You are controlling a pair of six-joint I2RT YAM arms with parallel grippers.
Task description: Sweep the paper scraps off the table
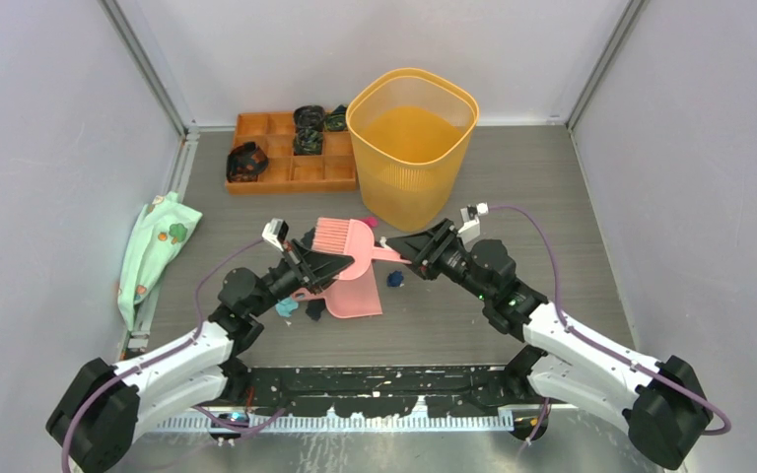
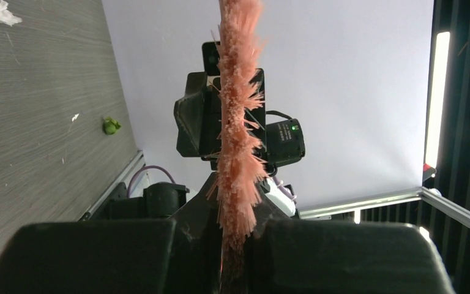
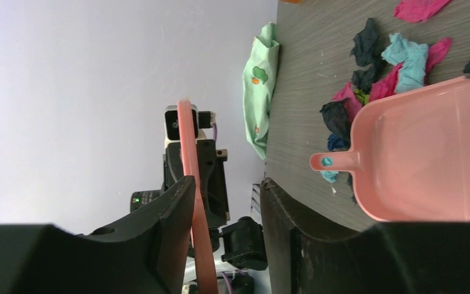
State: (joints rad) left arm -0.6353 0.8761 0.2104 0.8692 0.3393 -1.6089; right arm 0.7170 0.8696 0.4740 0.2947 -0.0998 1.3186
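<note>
your left end effector [image 2: 235, 251] pinches pink brush [image 1: 336, 236] at bristle end. right end effector [image 3: 226, 202] spread, brush handle in gap (hugging one side). paper scraps [image 3: 398, 58] lie on desk [image 1: 552, 187] against pink dustpan [image 3: 422, 153], upper right of right wrist frame.

Two arms, same build: left arm [image 1: 182, 360], right arm [image 1: 577, 345].
Long links in glossy white shells; joints and elbows black, rounded.
Bulky black base housing at near end of each.
Purple cable [image 1: 219, 268] runs outside each arm, base to wrist.
Small white camera block [image 1: 274, 234] on each wrist.
Left hand [image 1: 340, 263], right hand [image 1: 399, 248]: matte black, boxy body, two broad wedge-shaped fingers [image 3: 159, 239], edges slightly scuffed.
Tiny green light [image 2: 293, 127] on black wrist motor of right arm; matching one on left arm.
</note>
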